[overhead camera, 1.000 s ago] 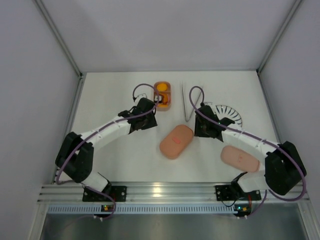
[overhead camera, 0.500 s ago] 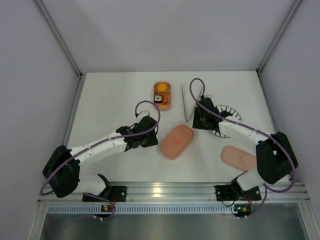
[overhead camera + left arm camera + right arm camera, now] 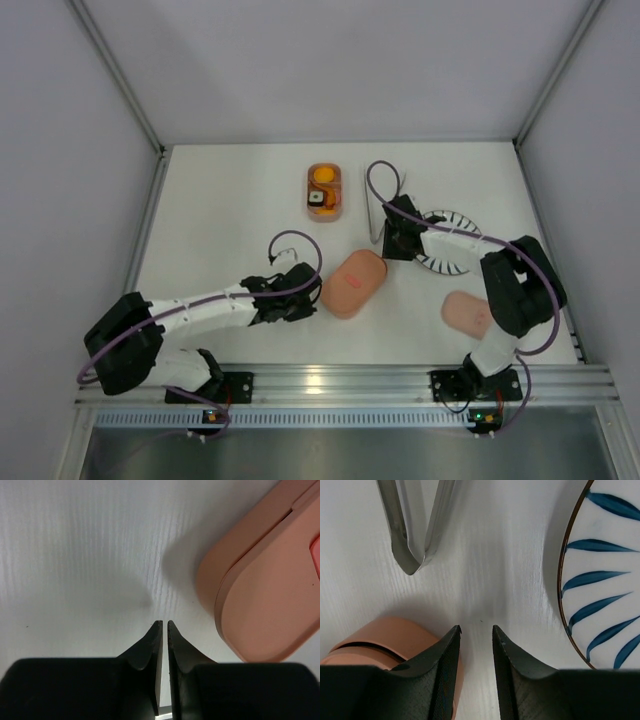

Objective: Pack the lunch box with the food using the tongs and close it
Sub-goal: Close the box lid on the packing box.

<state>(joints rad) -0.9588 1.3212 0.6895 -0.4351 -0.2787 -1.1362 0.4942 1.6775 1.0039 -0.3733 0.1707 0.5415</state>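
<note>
The slim silvery metal tongs (image 3: 409, 560) lie on the white counter (image 3: 495, 555), joined end just ahead of the parted, empty right claw (image 3: 476, 627). That end should be straddled squarely before clenching. The left claw (image 3: 162, 623) is clenched on nothing beside the salmon-pink oval plastic lunch box (image 3: 260, 595).

An open tray (image 3: 310, 190) holding food (image 3: 322, 178) sits at the back centre of the tabletop (image 3: 230, 200). The tongs (image 3: 369, 205) lie just right of it, joined end toward the front; the plate (image 3: 462, 220) lies right of the tongs. A closed box (image 3: 353, 283) lies centrally, before the tray; a lid (image 3: 468, 312) lies before the plate.
</note>
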